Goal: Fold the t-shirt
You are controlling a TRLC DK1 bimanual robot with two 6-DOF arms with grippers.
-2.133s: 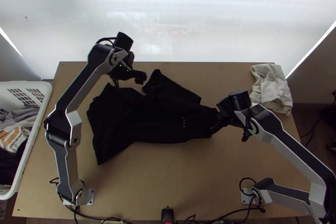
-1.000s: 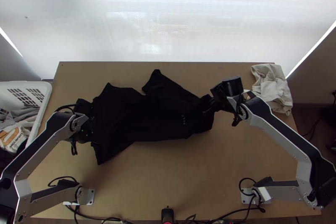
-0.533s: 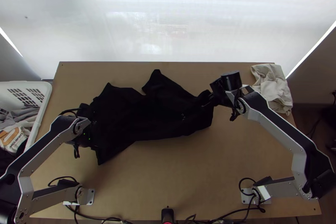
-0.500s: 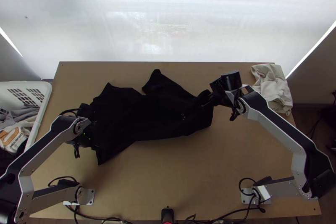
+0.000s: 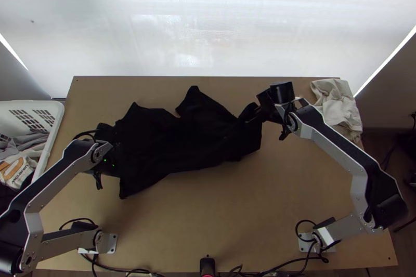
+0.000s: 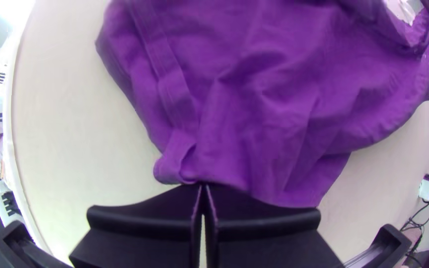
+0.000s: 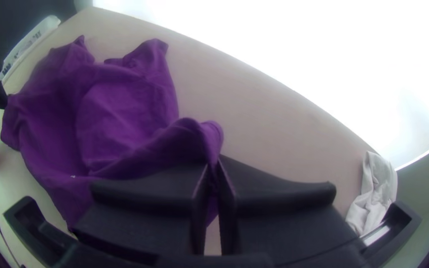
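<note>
One rumpled black t-shirt point(image 5: 177, 144), left gripper point(image 5: 108, 162), right gripper point(image 5: 251, 117), both pinching edges

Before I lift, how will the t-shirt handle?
Floppy, I'd say: the t-shirt lies in soft creases. Probably thin, since it gathers into a narrow fold at the right gripper. Lifted there, the part lying on the table would likely drag.

You see a t-shirt point(image 5: 182, 142) plain black in the top view and purple in both wrist views, on a light tan table point(image 5: 234, 214), with an off-white cloth point(image 5: 338, 108) at the far corner. To your left, the basket point(image 5: 56, 126) is white with a grid of dark slots, its laundry point(image 5: 32, 142) grey and white with an orange patch. Your left arm point(image 5: 57, 175) and right arm point(image 5: 343, 147) are silver-grey and black, with green lights point(image 5: 105, 160) on the left one.
</note>
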